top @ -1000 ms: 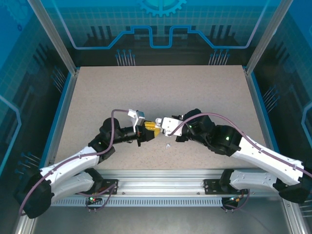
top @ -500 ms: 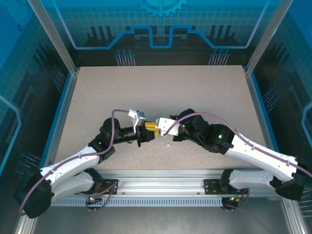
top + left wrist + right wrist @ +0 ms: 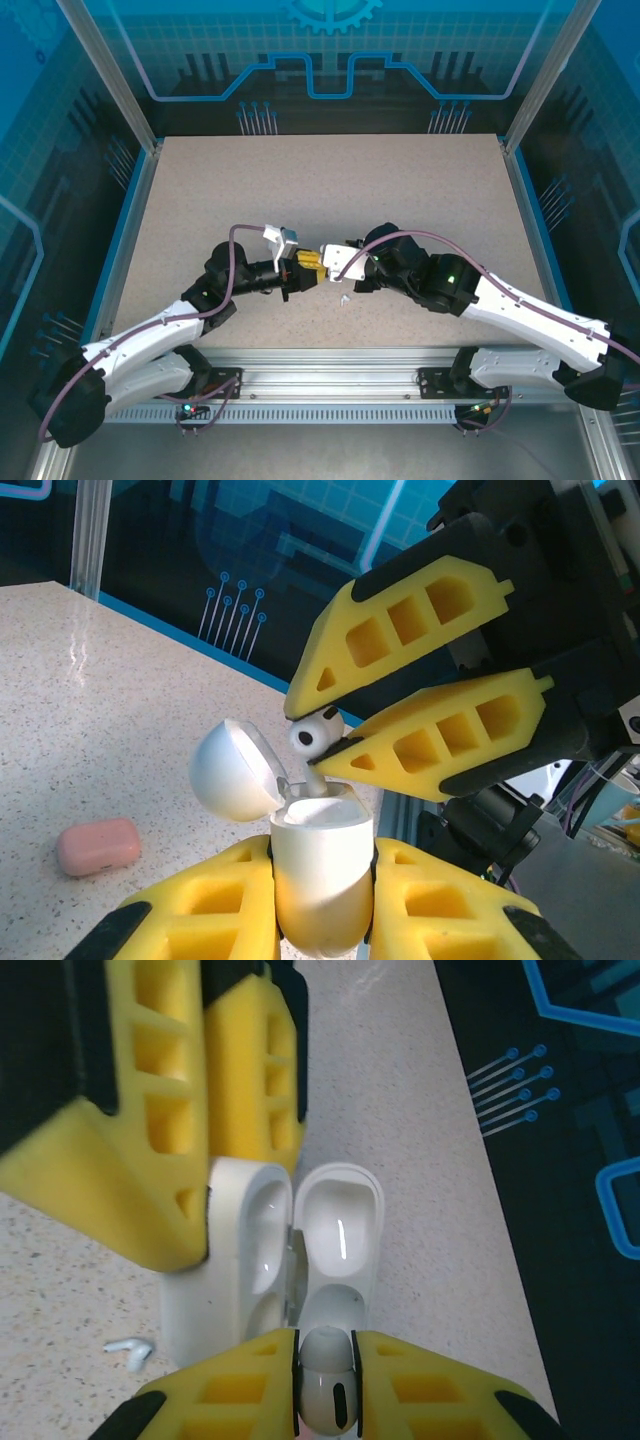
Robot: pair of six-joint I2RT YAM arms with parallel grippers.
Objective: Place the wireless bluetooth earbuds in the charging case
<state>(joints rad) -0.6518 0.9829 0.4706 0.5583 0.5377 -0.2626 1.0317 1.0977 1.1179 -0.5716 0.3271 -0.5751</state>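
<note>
My left gripper (image 3: 322, 900) clenched around the open charging case (image 3: 318, 840), my right gripper (image 3: 326, 1360) pinching a white earbud (image 3: 316, 734) between its tips, stem down at the case's mouth, second earbud (image 3: 130, 1352) loose on the table (image 3: 400, 180) nearby

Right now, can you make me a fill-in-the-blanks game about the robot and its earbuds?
The left gripper holds the white charging case, whose lid is ___.
The right gripper pinches an earbud coloured ___.
The other case lying on the table is ___.
Missing words: open, white, pink.
</note>
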